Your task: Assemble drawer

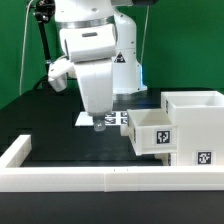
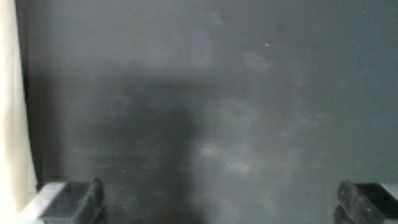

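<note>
White tagged drawer (image 1: 178, 125) (matte, boxy)

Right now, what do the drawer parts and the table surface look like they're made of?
The drawer shell and the tray pushed partly into it look like matte white plastic: uniform colour, no glare, crisp moulded edges, printed square tags on the faces. The table surface looks like dark, dull matting or cloth, though that is less certain.

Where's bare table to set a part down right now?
Free: the dark tabletop on the exterior view's left, bordered by the rim wall in front and the gripper. The wrist view shows bare mat between open fingers. Crowded: the exterior view's right, where the drawer shell and tray sit, marker board behind.
</note>
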Robot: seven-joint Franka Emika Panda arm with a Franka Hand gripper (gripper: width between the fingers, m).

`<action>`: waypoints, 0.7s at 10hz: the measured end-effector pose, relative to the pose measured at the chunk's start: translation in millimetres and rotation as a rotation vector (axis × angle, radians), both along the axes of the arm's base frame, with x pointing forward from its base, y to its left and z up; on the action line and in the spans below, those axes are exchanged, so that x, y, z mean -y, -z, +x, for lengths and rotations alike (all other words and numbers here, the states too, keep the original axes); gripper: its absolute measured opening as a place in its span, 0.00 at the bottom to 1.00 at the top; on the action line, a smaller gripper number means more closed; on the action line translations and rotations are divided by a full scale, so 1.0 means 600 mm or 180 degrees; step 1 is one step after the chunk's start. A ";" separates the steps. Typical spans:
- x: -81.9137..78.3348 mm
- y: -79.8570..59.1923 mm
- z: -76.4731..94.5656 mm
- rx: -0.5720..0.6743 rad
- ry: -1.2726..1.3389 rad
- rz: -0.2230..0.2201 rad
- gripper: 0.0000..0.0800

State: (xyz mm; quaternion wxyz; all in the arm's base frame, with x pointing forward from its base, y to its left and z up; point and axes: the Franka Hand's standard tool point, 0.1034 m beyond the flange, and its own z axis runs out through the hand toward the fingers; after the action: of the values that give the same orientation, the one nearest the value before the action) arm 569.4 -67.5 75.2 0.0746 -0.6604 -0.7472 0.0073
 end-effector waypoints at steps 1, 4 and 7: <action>-0.013 0.003 0.003 -0.0013 0.0065 -0.0018 0.81; -0.050 0.003 0.005 -0.0037 0.0215 -0.0037 0.81; -0.091 0.005 0.002 -0.0085 0.0457 -0.0057 0.81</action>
State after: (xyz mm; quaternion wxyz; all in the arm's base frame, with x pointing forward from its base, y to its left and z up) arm 570.7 -12.8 72.1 0.0789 -0.7127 -0.6968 0.0174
